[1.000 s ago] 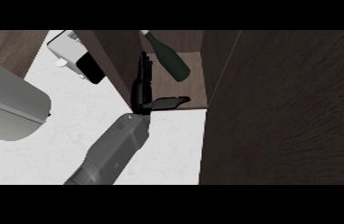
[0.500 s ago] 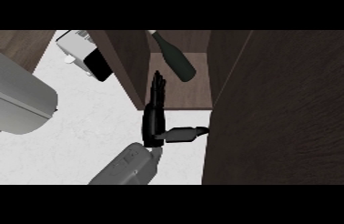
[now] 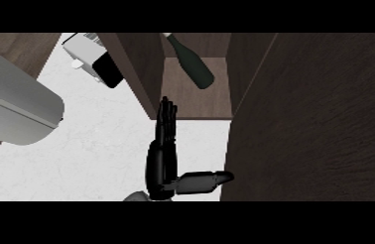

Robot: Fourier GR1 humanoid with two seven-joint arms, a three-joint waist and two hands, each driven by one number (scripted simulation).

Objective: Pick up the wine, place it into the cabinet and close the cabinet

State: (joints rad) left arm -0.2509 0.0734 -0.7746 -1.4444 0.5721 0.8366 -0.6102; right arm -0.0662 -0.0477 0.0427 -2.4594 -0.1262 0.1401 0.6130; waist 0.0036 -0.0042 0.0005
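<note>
Wine bottle: top end cut off by pic's top edge. Left hand: arm mostly cut off at bottom. Other hand not seen.

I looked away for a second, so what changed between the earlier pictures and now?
The hand has drawn back toward the view's lower edge, away from the cabinet; its forearm has almost left the view. Its fingers are straight, thumb out to the right, and it holds nothing. The wine bottle stays leaning inside the cabinet, and the toaster stays on the counter.
</note>
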